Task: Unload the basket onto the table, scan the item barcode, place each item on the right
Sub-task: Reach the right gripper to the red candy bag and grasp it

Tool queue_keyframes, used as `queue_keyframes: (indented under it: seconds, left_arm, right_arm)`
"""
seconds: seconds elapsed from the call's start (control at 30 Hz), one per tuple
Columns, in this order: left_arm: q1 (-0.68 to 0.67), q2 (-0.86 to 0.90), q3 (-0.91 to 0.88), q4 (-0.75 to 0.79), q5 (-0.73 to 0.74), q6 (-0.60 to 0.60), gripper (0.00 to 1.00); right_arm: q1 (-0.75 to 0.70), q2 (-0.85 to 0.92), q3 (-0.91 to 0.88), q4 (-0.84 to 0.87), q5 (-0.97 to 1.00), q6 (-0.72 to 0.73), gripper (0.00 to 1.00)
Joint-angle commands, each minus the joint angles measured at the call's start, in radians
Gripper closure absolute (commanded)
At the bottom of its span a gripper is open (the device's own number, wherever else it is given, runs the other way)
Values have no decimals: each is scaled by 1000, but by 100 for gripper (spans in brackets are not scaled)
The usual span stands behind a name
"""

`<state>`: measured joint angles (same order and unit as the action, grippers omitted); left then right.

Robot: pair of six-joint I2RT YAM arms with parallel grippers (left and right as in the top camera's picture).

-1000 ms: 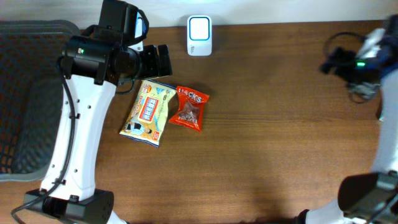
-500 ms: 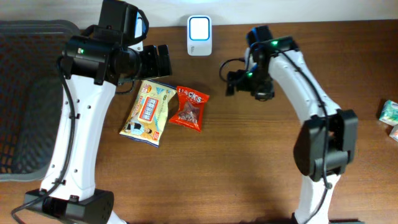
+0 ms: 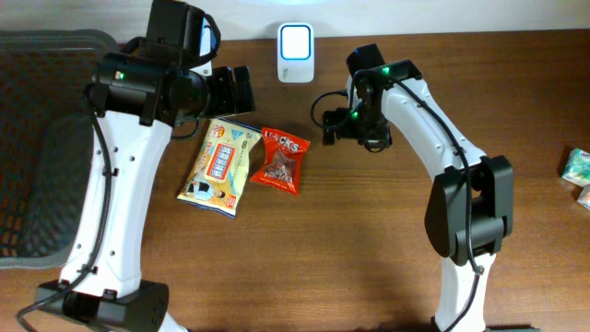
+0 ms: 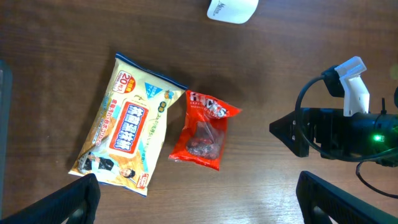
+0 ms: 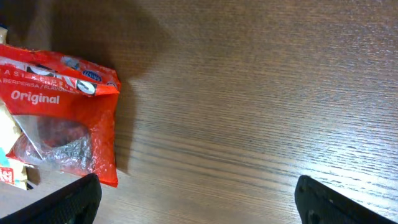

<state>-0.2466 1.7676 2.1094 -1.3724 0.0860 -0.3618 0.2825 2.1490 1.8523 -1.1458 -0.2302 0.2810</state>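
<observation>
The red snack packet (image 3: 280, 159) lies flat on the worktop (image 3: 369, 240), touching the yellow packet (image 3: 219, 166) — the right pincer (image 3: 322, 125) hangs near it, jaws apart. The left pincer (image 3: 241, 89) gapes too. A careless close could snag both packets.

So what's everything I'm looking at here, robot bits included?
Yellow packet: one, yellow with blue print, flat on the table, left of centre.
Red snack packet: one, red, right beside the yellow packet.
Scanner: one, white, far table edge.
Mesh basket: one, black, far left.
Small item: at least one, teal, cut off at the right edge.
Table: one, brown wood.
Left hand: black, open, above the yellow packet.
Right hand: black, open, right of the red packet.
</observation>
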Motion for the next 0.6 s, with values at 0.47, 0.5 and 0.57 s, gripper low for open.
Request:
queue_keyframes:
  seconds: [0.47,0.5,0.57]
  left_arm:
    - [0,1,2,2,-4,12,1]
    - [0,1,2,2,-4,12,1]
    - [0,1,2,2,-4,12,1]
  right_arm:
    - [7,6,-72,37,-24,-2,22]
    - [7,6,-71,53,-66,-2,21]
    - [8,6,-72,106,-187,-2,21]
